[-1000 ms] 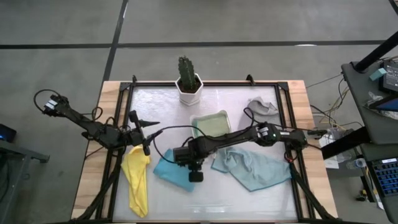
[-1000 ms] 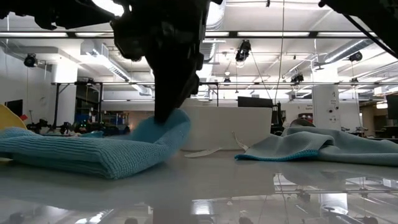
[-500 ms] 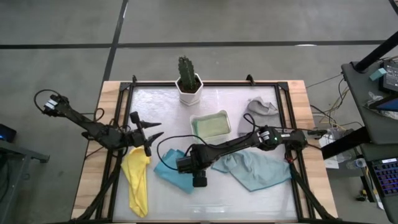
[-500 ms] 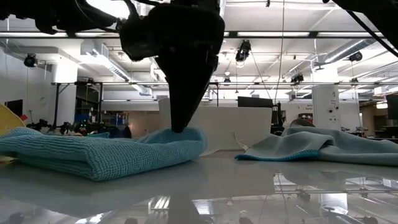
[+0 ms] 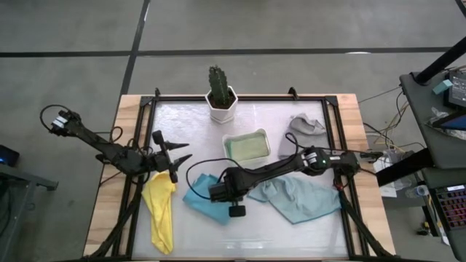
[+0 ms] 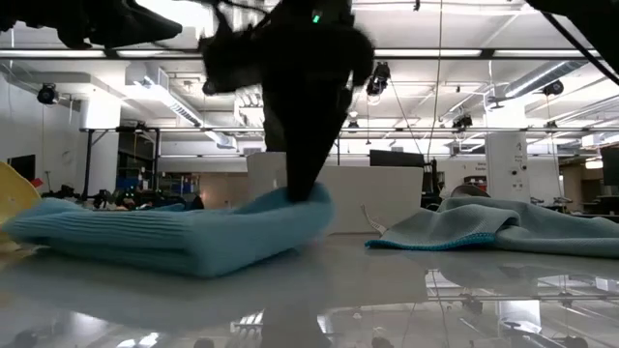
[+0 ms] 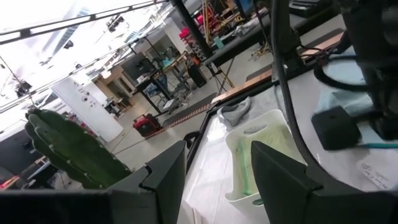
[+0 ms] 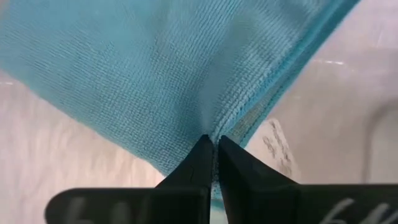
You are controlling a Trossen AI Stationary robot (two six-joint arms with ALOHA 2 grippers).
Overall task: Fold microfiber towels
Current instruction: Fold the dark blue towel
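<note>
The bright blue towel (image 5: 206, 201) lies bunched at the table's near middle, with my right gripper (image 5: 234, 206) shut on its right end. Left of it, the yellow towel (image 5: 160, 212) lies stretched toward the near edge. The pale teal towel (image 5: 298, 198) lies crumpled to the right. A pale green towel (image 5: 247, 148) lies in the white tray (image 5: 263, 135). At the far right lies the grey towel (image 5: 306, 125). My left gripper (image 5: 177, 153) hangs open above the yellow towel's far end, holding nothing. My right gripper pinches the blue towel just inside its stitched edge (image 8: 245, 102) between its two fingertips (image 8: 198, 157). The fingers come steeply from above. That end (image 6: 308, 205) stands slightly raised while the rest (image 6: 145, 237) lies on the table; one layer or several, I cannot tell.
A potted cactus (image 5: 220, 94) stands at the far middle, just behind the tray. A black frame (image 5: 331, 124) runs along the table's edges. A white label (image 8: 277, 144) lies on the table under the blue towel's held edge.
My right gripper has moved toward the table's right edge, tipping a little. The blue towel's right end has come along with it and now stands farther right, while the towel's left part has stayed on the table.
</note>
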